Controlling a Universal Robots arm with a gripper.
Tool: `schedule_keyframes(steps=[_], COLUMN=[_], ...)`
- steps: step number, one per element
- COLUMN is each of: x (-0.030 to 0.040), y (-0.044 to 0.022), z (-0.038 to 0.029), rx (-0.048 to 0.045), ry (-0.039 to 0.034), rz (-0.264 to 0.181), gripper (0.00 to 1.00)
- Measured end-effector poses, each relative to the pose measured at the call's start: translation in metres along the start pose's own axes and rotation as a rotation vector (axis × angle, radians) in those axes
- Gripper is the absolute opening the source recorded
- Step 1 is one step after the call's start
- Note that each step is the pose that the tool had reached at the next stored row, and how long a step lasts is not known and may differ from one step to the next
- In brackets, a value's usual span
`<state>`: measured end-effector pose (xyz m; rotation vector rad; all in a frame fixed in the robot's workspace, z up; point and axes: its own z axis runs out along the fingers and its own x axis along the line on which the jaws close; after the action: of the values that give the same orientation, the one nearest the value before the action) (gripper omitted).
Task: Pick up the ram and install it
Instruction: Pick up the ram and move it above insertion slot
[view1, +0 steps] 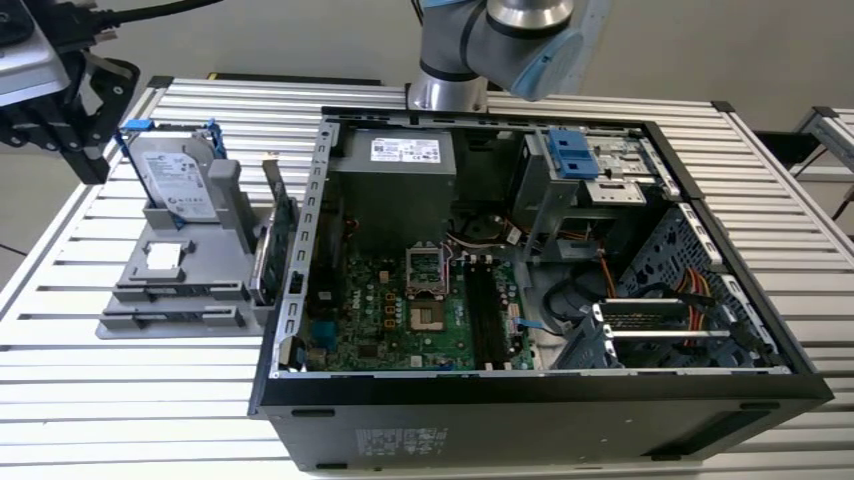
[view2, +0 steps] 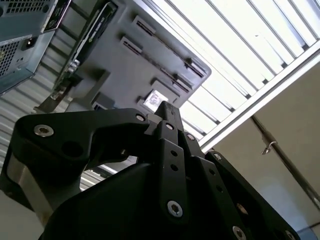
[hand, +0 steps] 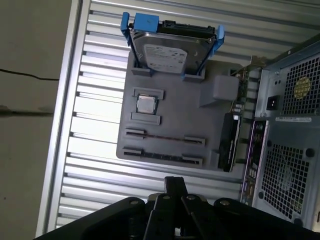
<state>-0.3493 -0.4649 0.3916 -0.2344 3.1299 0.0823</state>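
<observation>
In the exterior view, a holder (view1: 160, 300) is seen on the desk (view1: 80, 400). In the first wrist view, the ram (hand: 165, 136) is stood on edge in 2 holder slots; the fingers (hand: 175, 185) are pressed together, empty. It is judged light, stiff, fragile, best pinched across its faces.

Grey tray (hand: 185, 115), blue-framed silver hard drive (hand: 172, 52), green motherboard (view1: 387, 320), black case (view1: 534, 420)

1. Edge-on in the grey holder (hand: 170, 112), chips too thin to tell: the ram (hand: 165, 136).
2. Cut off at the edge in both wrist views: the gripper (hand: 175, 182).
3. Cropped in the exterior view: the arm (view1: 514, 40).
</observation>
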Motion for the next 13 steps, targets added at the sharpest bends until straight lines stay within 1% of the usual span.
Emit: schedule_keyframes(steps=[13], x=[0.0], y=[0.0], z=[0.0], rx=[-0.0004], ry=[0.004], rz=[-0.075], gripper=[0.0])
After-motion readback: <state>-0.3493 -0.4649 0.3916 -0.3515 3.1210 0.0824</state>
